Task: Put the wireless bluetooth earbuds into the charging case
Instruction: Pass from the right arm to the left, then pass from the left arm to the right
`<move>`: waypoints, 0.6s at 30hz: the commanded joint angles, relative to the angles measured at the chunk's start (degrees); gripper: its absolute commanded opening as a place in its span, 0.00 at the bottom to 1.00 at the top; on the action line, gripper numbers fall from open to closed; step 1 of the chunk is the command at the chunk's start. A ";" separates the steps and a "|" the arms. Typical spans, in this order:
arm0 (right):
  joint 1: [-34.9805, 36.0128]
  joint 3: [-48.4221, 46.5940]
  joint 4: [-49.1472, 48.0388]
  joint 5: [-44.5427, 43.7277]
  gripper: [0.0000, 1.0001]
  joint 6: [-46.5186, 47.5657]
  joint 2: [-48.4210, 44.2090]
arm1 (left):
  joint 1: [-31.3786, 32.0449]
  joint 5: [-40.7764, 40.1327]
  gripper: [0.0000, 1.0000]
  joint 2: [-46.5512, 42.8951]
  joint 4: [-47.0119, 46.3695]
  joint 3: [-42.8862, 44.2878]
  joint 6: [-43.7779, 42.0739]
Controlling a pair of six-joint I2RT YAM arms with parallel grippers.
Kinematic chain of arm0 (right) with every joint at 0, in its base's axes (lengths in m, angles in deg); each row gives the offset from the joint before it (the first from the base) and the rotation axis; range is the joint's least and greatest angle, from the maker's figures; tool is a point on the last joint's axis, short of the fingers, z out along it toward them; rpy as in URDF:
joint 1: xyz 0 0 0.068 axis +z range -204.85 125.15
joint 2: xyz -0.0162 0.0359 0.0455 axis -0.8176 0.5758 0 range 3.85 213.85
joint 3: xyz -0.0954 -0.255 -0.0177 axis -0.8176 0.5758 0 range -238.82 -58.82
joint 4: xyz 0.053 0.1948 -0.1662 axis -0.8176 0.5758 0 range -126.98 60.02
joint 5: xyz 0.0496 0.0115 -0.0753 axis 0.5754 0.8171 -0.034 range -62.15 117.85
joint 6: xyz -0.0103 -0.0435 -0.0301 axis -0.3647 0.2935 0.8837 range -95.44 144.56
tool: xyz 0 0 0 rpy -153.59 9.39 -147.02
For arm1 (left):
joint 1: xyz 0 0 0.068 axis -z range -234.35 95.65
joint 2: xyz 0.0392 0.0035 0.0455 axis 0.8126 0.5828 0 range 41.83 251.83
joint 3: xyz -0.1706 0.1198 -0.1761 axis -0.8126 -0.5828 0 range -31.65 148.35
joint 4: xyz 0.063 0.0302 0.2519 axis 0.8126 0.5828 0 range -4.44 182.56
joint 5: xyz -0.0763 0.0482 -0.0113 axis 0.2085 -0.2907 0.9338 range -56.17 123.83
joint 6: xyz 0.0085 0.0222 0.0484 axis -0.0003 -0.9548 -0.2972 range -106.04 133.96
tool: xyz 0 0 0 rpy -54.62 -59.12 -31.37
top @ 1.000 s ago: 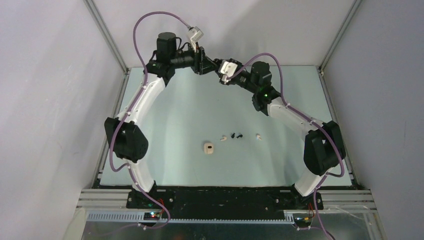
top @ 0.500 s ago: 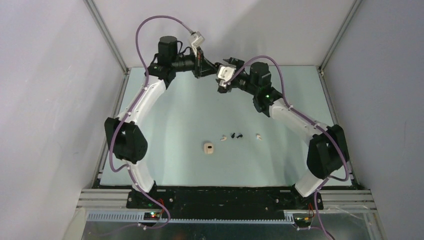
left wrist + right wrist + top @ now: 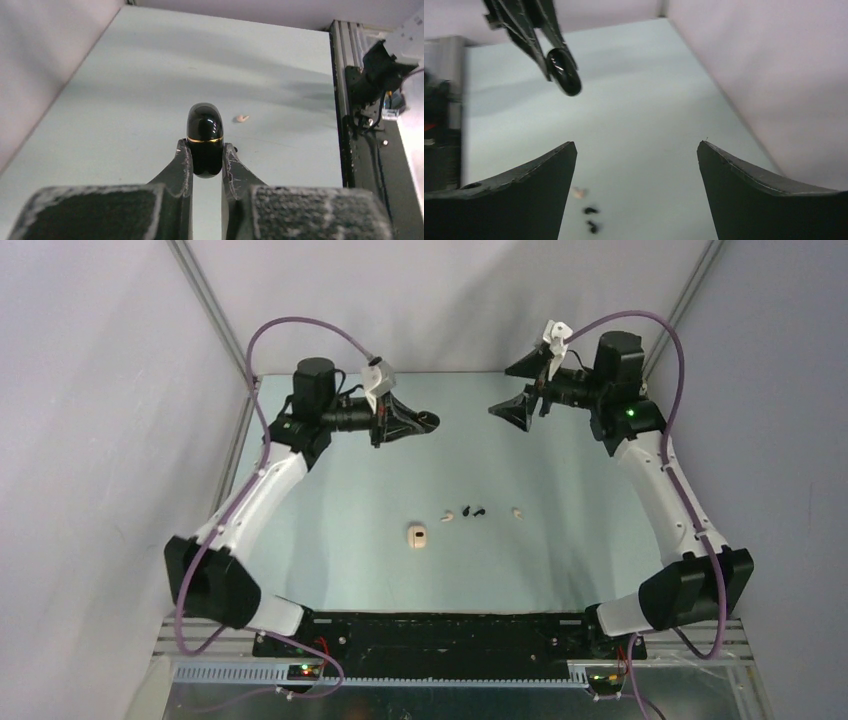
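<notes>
Two black earbuds (image 3: 466,510) and two cream earbuds (image 3: 447,517) lie in a row on the surface (image 3: 350,500), just behind a cream case (image 3: 417,536). Farther behind it, raised, the left tool (image 3: 205,146) pinches a glossy black case (image 3: 205,127). The right tool (image 3: 636,145) hangs spread wide, holding nothing.

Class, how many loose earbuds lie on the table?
4, in one row: a cream-white plastic earbud leftmost, a black plastic earbud, a second black earbud, another cream-white earbud rightmost.

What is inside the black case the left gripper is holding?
Nothing can be seen: the black case, pinched in the left gripper, is shut along its gold seam, so its inside is hidden. Two black earbuds lie on the table.
</notes>
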 commanded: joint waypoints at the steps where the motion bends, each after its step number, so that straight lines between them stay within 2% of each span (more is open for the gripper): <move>1: 2.48 -1.72 -0.87 18.42 0.92 -11.09 2.93 | 0.67 2.23 0.00 -9.50 0.32 -5.85 -15.09; 2: 3.24 -3.45 0.33 18.54 0.88 -10.90 3.52 | 0.61 1.99 0.00 -10.60 0.19 -6.89 -19.56; 5: 7.85 -9.16 4.01 16.35 0.83 -10.09 6.54 | -0.79 4.44 0.00 -12.42 -0.16 -8.26 -25.28; 8: 12.21 -12.56 9.55 12.77 0.77 -4.84 9.24 | -0.91 7.14 0.00 -12.57 -0.16 -9.54 -32.43; 12: 15.09 -14.91 11.65 9.89 0.70 -0.77 11.43 | -0.31 8.76 0.00 -11.99 -0.14 -9.96 -33.07; 15: 16.11 -18.78 20.40 9.60 0.67 7.25 13.21 | -0.06 8.40 0.00 -12.46 -0.15 -11.11 -33.37; 18: 17.45 -19.43 24.15 8.14 0.66 12.46 13.88 | -0.11 9.02 0.00 -12.49 -0.18 -10.83 -31.29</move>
